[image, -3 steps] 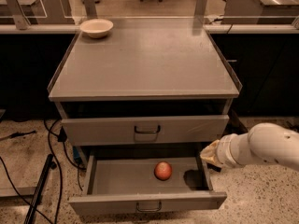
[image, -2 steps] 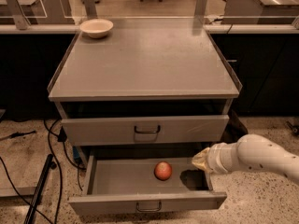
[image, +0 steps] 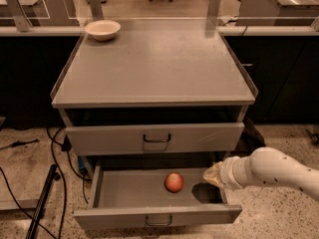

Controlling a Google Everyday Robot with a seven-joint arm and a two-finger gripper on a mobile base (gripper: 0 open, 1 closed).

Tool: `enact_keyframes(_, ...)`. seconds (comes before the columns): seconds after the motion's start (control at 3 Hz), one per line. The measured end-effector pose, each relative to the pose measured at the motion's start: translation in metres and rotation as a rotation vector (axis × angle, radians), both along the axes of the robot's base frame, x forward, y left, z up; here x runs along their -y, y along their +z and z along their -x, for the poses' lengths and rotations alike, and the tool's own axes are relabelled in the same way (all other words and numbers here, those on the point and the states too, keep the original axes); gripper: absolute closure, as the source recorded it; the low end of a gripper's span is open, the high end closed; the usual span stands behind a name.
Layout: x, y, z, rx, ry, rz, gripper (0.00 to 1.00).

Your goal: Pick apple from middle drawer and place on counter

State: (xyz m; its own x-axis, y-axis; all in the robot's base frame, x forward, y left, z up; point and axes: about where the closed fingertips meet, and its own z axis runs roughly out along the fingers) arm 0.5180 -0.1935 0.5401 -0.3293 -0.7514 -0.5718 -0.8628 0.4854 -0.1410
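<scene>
The apple (image: 174, 181), small and red-orange, lies in the middle of the middle drawer (image: 124, 189), which is pulled out at the bottom of the cabinet. My gripper (image: 211, 176), at the end of the white arm, hangs over the right part of the drawer. It is a short way right of the apple and not touching it. Its shadow falls on the drawer floor below it. The counter (image: 154, 68) is the broad grey cabinet top above.
A cream bowl (image: 102, 29) sits on the counter's far left corner. The taller-fronted drawer (image: 109, 138) above is nearly closed. Cables (image: 54, 156) and a dark pole (image: 42, 203) lie on the floor at left. A bench with clear panels (image: 40, 30) runs behind.
My arm has moved left and reached further over the open drawer, bringing the gripper closer to the apple. The apple has not moved.
</scene>
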Motion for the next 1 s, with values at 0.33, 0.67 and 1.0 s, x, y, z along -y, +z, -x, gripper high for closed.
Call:
enact_keyframes(0.33, 0.001, -0.027, 0.0, -0.007, 0.002, -0.005, 1.0)
enact_keyframes(0.67, -0.005, -0.055, -0.003, -0.012, 0.01, -0.042, 1.0)
enact_keyframes(1.0, -0.016, -0.074, -0.007, -0.013, 0.03, -0.08, 0.81)
